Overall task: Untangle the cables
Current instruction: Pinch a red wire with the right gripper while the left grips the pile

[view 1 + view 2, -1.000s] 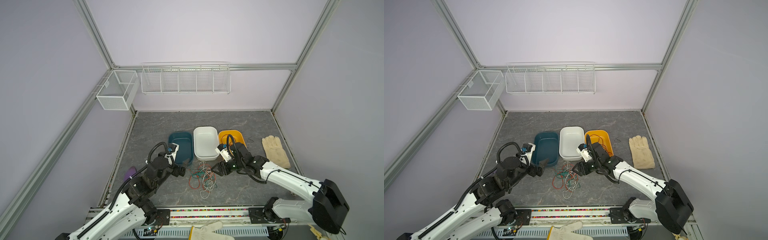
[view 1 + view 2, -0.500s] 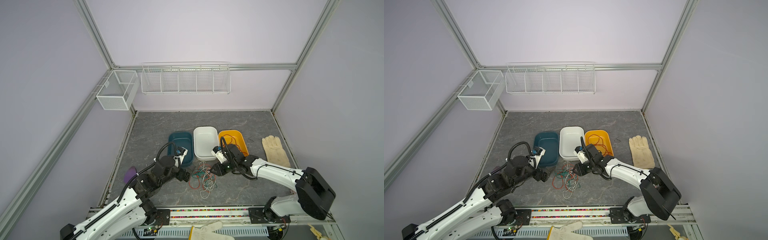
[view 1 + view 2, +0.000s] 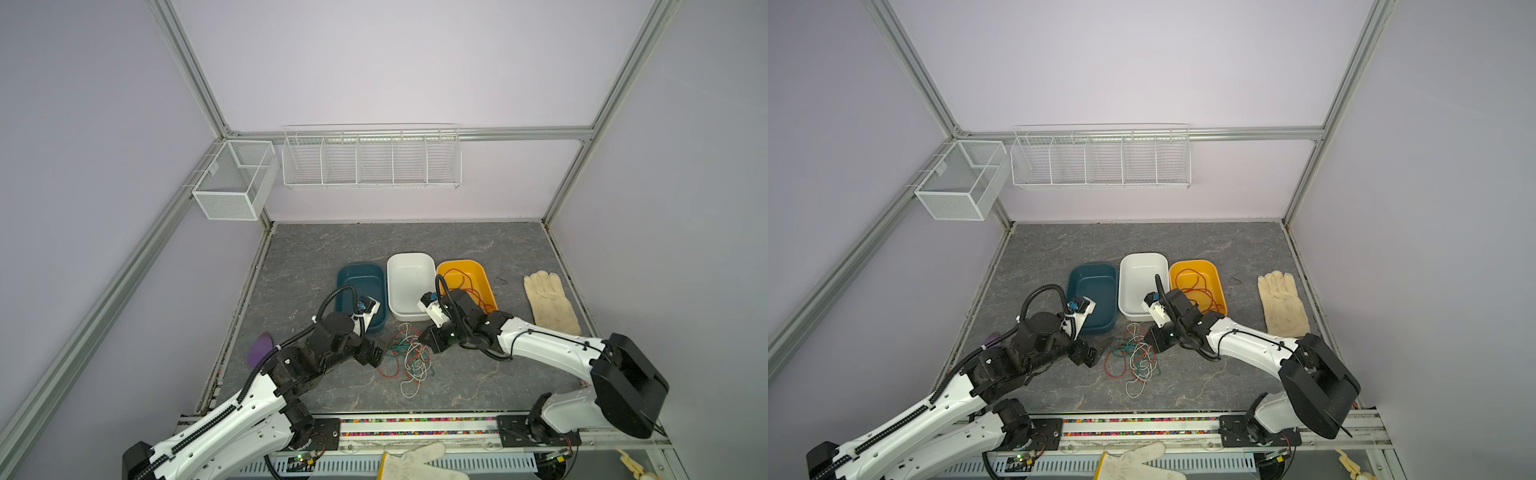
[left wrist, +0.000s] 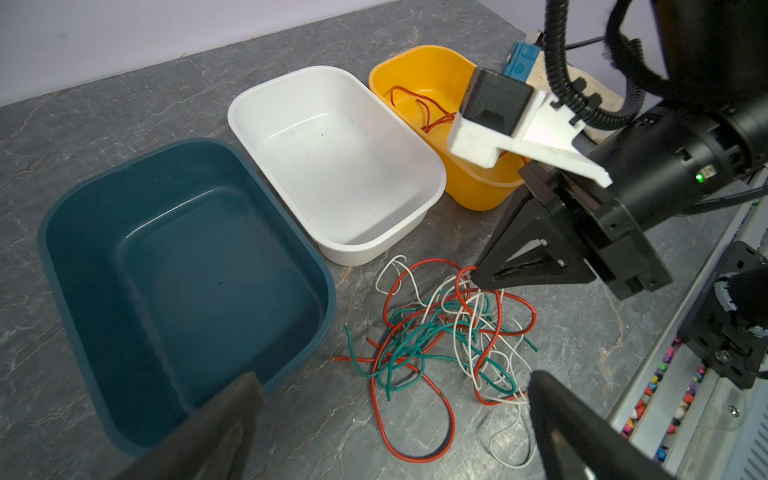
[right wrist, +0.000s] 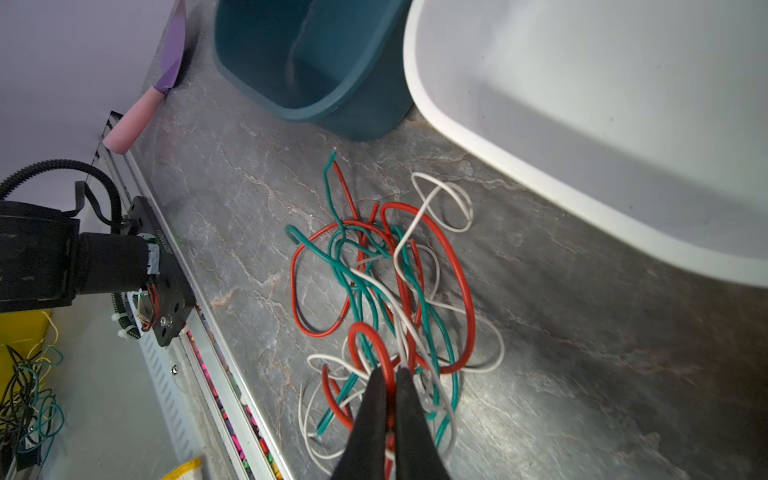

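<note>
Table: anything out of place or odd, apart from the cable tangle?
A purple trowel lies at the left edge of the table, a work glove lies right of the yellow tray, and a second glove lies past the front rail. None looks needed for untangling.

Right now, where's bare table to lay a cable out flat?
Widest: the table between the back wall and the trays. Smaller: between the orange tray and the glove, bar a dark mark, and between the blue tray and the side frame. Crowded: around the cables in front of the trays.
</note>
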Motion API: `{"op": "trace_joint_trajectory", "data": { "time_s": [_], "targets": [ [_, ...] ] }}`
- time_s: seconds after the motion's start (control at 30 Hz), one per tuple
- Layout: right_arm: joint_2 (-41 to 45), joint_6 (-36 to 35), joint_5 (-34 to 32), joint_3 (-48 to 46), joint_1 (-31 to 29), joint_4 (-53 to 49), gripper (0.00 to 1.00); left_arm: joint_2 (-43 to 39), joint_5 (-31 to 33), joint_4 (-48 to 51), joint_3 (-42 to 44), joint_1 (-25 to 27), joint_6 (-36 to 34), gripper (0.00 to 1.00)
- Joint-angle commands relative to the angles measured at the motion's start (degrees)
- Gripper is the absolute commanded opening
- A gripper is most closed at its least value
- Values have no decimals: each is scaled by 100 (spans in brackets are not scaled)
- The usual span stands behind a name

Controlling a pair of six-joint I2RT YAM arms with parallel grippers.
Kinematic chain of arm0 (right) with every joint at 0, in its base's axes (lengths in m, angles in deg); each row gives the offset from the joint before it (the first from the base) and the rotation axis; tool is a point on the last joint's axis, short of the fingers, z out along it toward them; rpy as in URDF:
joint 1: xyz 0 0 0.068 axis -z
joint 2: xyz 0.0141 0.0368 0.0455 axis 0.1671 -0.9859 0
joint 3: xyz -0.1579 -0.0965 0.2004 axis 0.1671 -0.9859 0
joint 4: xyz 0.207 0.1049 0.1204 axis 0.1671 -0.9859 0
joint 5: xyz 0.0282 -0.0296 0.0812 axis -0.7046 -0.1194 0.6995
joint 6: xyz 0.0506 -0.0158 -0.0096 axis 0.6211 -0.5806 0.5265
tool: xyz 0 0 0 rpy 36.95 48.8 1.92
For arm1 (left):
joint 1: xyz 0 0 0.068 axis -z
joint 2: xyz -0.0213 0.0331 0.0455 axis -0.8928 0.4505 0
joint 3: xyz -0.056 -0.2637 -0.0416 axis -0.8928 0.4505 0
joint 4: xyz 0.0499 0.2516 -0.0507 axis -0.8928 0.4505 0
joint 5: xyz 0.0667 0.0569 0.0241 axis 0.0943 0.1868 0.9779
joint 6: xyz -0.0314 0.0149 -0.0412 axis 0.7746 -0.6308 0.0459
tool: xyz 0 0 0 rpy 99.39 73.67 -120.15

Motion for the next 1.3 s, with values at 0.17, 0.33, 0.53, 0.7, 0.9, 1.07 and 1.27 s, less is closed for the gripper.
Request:
{"op": "trace_joint_trajectory", "data": {
  "time_s": [0.17,0.33,0.53,0.7,0.9,1.07,1.27],
  "targets": [
    [1101,-313,-248,141,-231,-299,7,124,-151,96,-55,28,-63,99],
    [1656,-358,-117,143,-262,-277,7,107,-253,87,-89,29,-45,99],
    [2055,-350,321,197,-259,-159,7,74,-519,83,-179,28,-4,99],
    [2319,-417,455,188,-255,-150,7,150,-901,197,-439,58,384,99],
    [2681,-455,601,94,-256,-73,6,362,-1165,48,-661,203,1294,99],
    [2729,-452,797,150,-259,-122,7,472,-1296,-404,-351,282,1611,100],
    [2827,-425,912,196,-260,-152,7,811,-1234,-298,-398,292,1602,92]
  ]
}}
